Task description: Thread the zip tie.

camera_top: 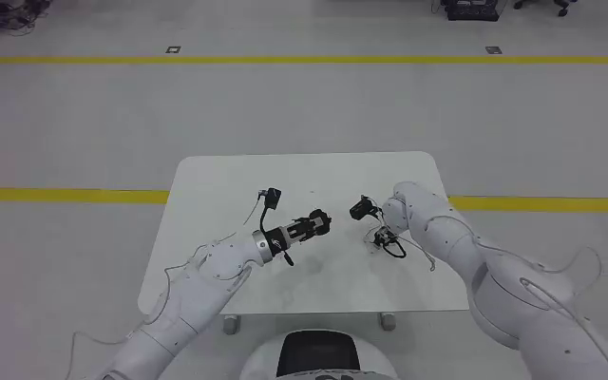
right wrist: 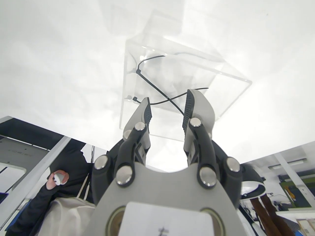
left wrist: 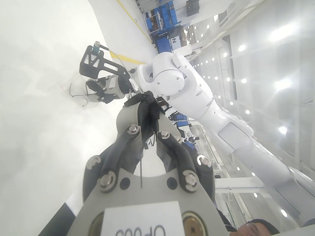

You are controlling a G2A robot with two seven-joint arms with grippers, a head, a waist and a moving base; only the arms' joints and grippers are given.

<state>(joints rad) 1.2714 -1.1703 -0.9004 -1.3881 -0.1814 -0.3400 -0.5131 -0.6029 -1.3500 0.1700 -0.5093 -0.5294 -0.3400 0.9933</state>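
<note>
glossy white rounded arms carry thin grey cables. grey metal grippers have black ribbed pads and silver round screws.

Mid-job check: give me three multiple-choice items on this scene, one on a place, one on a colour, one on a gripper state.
1. Where do the loose ties lie?
A) in the clear tray
B) on the floor
C) draped over an arm

2. What colour are they?
A) white
B) black
C) red

3. How is the right gripper?
A) shut on a tie
B) shut, empty
C) open

Answers:
1 A: the right wrist view shows them crossing inside the tray.
2 B: they show dark against the white table.
3 C: its fingers stand apart above the tray, with nothing between them.
</note>
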